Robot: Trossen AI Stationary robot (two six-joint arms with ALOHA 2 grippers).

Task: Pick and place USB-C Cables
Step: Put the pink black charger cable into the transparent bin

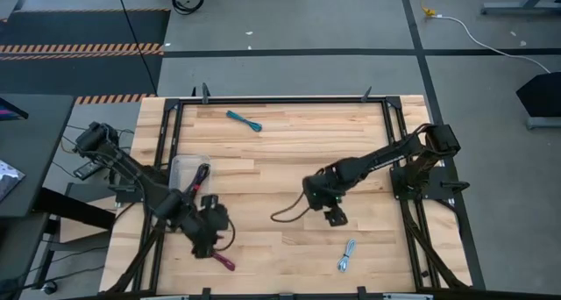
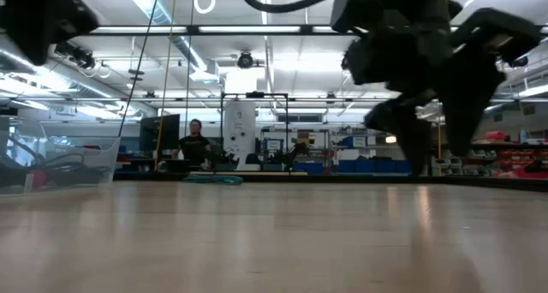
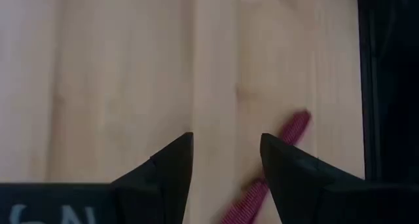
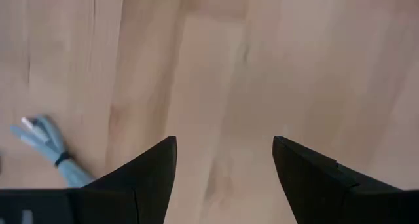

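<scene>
Left gripper (image 1: 213, 240) raised over the bench (image 1: 289, 142) in the lower left of the high view, just above the maroon cable (image 1: 223, 261) near the bench's bottom edge. Left wrist view: fingers (image 3: 173, 165) parted to a moderate gap, nothing held between them. Maroon cable (image 3: 275, 162) shows in the right part of that gap, partly hidden behind the right-hand finger, long axis slanting from lower left to upper right of the frame. Not centred yet; a sideways shift toward the cable and probably a small wrist turn to cross its axis look needed before closing.

Right gripper (image 1: 333, 214) near mid-bench, a little right of centre in the high view. Right wrist view: fingers (image 4: 147, 168) wide apart, empty, bare wood between them. Pale cable (image 4: 49, 149) at the left edge of that frame, well outside the gap. In the high view the pale cable (image 1: 347, 256) lies below the right gripper, toward the bottom edge, long axis near vertical with a slight lean. Right arm clearly the nearer one for it.

Teal cable (image 1: 244, 120) far off at the upper middle of the bench, apart from both arms. Black-and-red cable (image 1: 201, 178) leans at the clear tub (image 1: 186, 170), just above the left gripper; whether inside or across the rim cannot be told. Purple cable not made out.

Likely pairing: left to maroon, right to pale.
</scene>
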